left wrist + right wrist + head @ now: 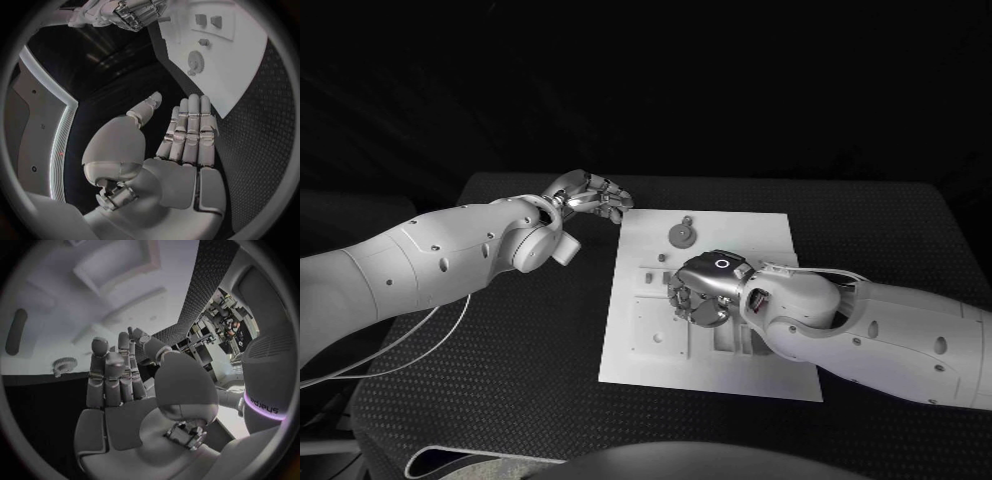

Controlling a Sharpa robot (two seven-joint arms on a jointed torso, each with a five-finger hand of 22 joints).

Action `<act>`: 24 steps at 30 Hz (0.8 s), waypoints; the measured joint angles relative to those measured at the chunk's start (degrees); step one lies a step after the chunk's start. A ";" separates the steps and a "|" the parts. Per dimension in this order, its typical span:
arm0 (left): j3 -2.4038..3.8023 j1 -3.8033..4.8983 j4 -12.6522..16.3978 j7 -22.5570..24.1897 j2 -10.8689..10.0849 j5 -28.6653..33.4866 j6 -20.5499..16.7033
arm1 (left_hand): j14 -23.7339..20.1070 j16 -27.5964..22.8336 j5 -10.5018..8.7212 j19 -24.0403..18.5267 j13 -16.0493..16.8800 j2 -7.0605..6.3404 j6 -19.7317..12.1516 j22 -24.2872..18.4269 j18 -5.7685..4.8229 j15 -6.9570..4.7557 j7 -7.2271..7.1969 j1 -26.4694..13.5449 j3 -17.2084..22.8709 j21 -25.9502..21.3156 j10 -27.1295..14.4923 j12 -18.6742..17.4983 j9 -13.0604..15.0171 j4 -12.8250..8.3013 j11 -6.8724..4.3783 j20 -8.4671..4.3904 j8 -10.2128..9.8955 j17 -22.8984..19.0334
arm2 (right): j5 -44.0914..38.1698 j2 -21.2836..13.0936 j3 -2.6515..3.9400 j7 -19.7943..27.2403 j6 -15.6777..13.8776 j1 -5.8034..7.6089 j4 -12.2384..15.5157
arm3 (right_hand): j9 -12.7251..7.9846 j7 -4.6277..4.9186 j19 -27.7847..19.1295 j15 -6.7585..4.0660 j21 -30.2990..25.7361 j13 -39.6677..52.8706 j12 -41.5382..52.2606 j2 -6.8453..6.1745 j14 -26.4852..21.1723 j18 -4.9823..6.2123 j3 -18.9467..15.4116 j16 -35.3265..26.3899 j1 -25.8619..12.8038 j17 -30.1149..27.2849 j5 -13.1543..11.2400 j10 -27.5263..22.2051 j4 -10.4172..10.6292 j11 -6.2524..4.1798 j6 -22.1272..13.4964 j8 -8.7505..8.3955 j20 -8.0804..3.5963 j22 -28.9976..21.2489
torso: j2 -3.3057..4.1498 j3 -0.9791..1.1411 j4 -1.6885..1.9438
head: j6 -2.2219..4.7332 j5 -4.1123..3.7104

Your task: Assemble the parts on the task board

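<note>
Where recesses pit it, white task board (733, 345), grey gear part (682, 233)

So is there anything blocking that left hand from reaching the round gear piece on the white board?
Nothing visible does. The left hand hovers open beside the task board, with bare board between it and the gear.

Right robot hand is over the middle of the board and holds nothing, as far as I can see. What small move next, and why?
Probably move the right robot hand toward the far end of the task board, to the round gear-like part. That robot hand hangs over the board's middle with fingers curled and nothing in them, and the part lies untouched. The left robot hand waits off the board's far corner.
</note>
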 measured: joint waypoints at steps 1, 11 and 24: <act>0.00 0.00 0.00 0.00 0.00 0.00 0.00 | 0.00 0.00 0.00 0.00 0.00 0.00 0.00 0.00 0.00 0.00 0.00 0.00 0.00 0.00 0.00 0.00 0.00 0.00 0.00 0.00 0.00 0.00 | -0.10 0.09 -0.03 0.00 0.02 -0.05 0.00 | 0.00 0.02 0.00 0.00 0.00 0.00 0.00 0.00 0.00 0.00 0.00 0.00 0.00 0.01 -0.03 0.00 0.00 0.00 0.01 0.00 0.00 0.00 | 0.00 0.00 0.00 | -0.04 0.04; 0.00 0.00 0.08 -0.01 0.01 0.00 0.01 | 0.00 0.00 0.00 0.00 0.00 0.00 0.00 0.00 0.00 0.00 0.00 0.00 0.00 0.00 0.00 0.00 -0.01 0.00 0.00 0.00 0.00 0.05 | -0.81 0.87 -0.19 0.01 0.19 -0.48 -0.97 | 0.02 0.10 0.14 0.02 0.00 0.01 0.00 0.00 0.02 0.00 0.11 0.00 0.00 0.05 -0.04 0.00 0.10 0.00 0.09 -0.15 -0.14 0.01 | 0.00 -0.01 -0.02 | -0.31 0.23; 0.00 0.00 0.15 -0.03 -0.09 0.00 0.02 | 0.00 0.00 0.00 0.00 0.00 0.00 0.00 -0.04 0.00 0.00 0.00 0.00 0.00 0.00 0.00 0.00 0.01 0.00 0.00 0.00 0.00 0.09 | -1.20 1.17 -0.24 0.04 0.56 -0.72 -1.67 | 0.03 0.18 0.13 0.11 0.00 0.11 0.00 0.00 0.11 0.00 0.11 0.00 0.01 0.04 -0.21 0.00 0.10 0.00 0.00 0.06 -0.12 0.04 | -0.01 -0.02 -0.03 | -0.52 0.50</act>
